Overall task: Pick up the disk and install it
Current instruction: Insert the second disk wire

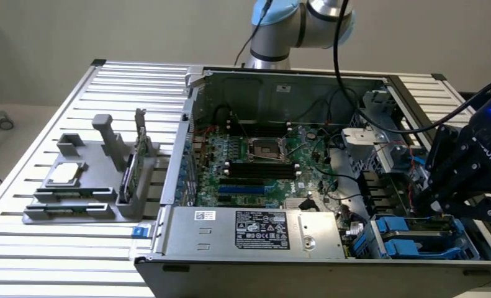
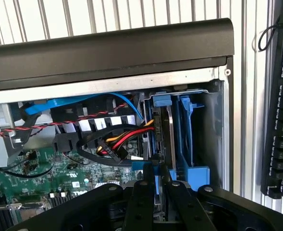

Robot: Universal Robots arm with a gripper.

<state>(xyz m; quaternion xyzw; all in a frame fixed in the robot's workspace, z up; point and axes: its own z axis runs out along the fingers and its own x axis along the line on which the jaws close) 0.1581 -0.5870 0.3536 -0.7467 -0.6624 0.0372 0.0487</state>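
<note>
The disk (image 2: 163, 126) stands on edge in the drive bay at the corner of the open computer case, its blue carrier rails (image 2: 185, 120) on either side. My gripper (image 2: 159, 174) sits right over it, and its black fingers (image 2: 143, 202) are pressed together on the disk's thin near edge. In the exterior view the gripper (image 1: 438, 210) hangs low over the blue drive bay (image 1: 406, 234) at the case's right front corner. The arm's black wrist leaves most of the disk's edge in view there.
Red, yellow and black power cables (image 2: 117, 139) and a blue data cable (image 2: 74, 103) run just beside the bay. The motherboard (image 1: 257, 158) and power supply (image 1: 254, 228) fill the case. A grey holder (image 1: 79, 186) with a green card and a chip stands at the exterior view's left.
</note>
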